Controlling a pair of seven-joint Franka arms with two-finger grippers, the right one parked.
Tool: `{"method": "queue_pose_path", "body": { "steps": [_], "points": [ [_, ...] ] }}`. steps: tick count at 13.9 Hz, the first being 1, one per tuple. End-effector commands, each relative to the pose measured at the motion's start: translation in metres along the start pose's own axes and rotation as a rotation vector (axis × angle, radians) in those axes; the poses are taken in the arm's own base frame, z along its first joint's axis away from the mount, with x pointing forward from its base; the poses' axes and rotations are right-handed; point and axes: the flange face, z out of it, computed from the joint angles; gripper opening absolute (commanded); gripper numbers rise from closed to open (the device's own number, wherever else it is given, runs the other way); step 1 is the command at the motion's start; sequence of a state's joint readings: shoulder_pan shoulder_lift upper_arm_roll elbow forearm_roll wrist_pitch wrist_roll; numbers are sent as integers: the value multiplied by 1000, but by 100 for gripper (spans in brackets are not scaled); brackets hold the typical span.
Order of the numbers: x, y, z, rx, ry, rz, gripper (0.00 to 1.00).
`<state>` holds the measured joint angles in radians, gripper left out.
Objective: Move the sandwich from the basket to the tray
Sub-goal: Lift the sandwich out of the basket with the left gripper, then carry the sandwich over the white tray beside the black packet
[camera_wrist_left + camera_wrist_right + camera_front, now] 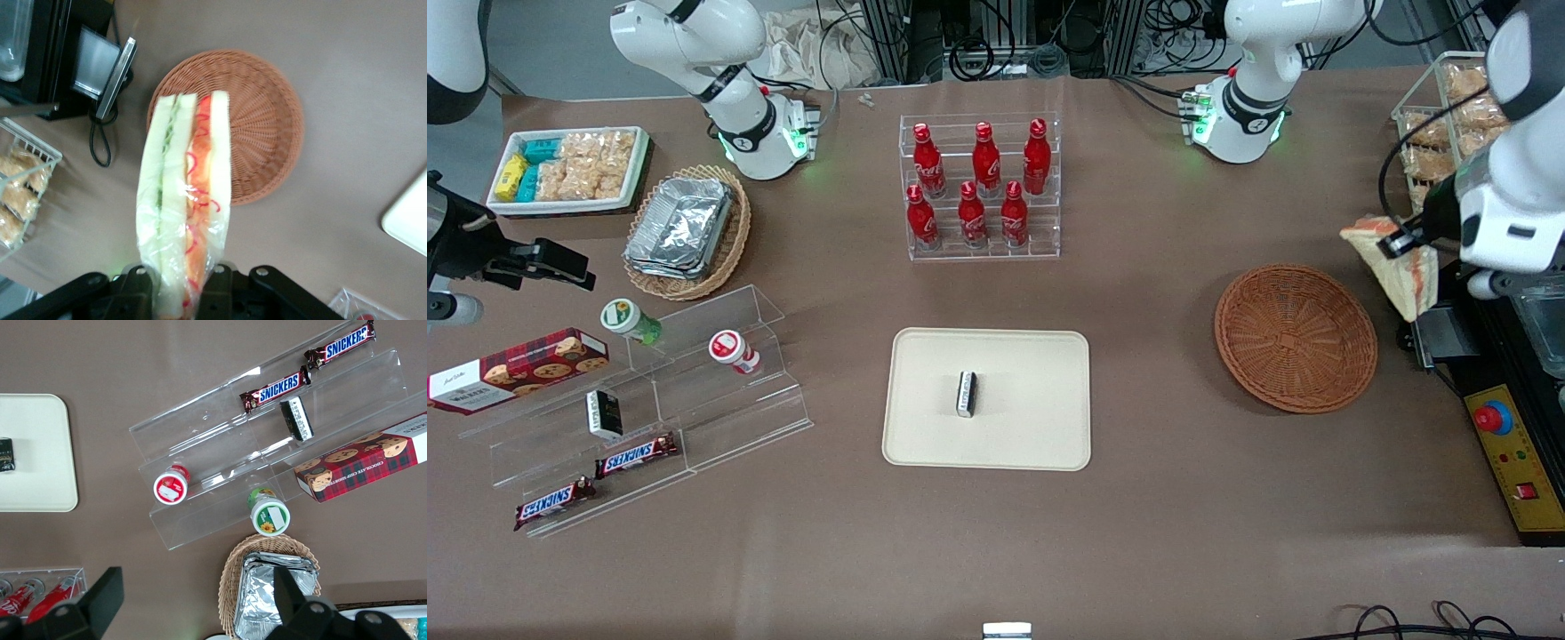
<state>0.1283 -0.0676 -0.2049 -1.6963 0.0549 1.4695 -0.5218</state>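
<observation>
Above the worktop's [1138,533] working-arm end, clear of every surface: triangular wedge sandwich of pale bread in clear wrap [1398,271], red, orange and green filling showing along its edge, hanging lifted beside the rim of the round, shallow reddish-brown wicker basket [1296,338] rather than over its middle. Clamped by its wrapped end in the black two-finger pincer [181,283], fingers closed against both bread faces, wedge pointing away from the wrist camera toward the basket [260,133]. Nothing lying in that basket, only its woven floor on view. Well apart from it, toward the middle of the worktop: flat beige rectangular tray with rounded corners and a low rim [1049,356], carrying a small black-and-white block [967,393] near its centre. Farther from the front camera than the tray: clear acrylic rack of six red bottles [980,185]. Just beside the lifted sandwich, at the worktop's edge: wire basket of golden pastries [1440,124] and a black control box with a red button [1507,444].
</observation>
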Motion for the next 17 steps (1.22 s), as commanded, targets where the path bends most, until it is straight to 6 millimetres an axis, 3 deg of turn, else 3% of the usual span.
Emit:
{"method": "queue_pose_path", "body": {
  "steps": [1,3,4,8,10,13,15,17],
  "points": [
    [-30,62,-58,-37,30,148,0],
    [-60,105,-62,-62,32,250,0],
    [-78,135,-58,-65,27,323,0],
    [-110,235,-16,-92,41,467,0],
    [-110,287,35,-105,16,533,0],
    [-100,350,117,-82,50,554,0],
    [-85,385,173,-113,102,522,0],
    [-76,406,213,-120,123,522,0]
  ]
}}
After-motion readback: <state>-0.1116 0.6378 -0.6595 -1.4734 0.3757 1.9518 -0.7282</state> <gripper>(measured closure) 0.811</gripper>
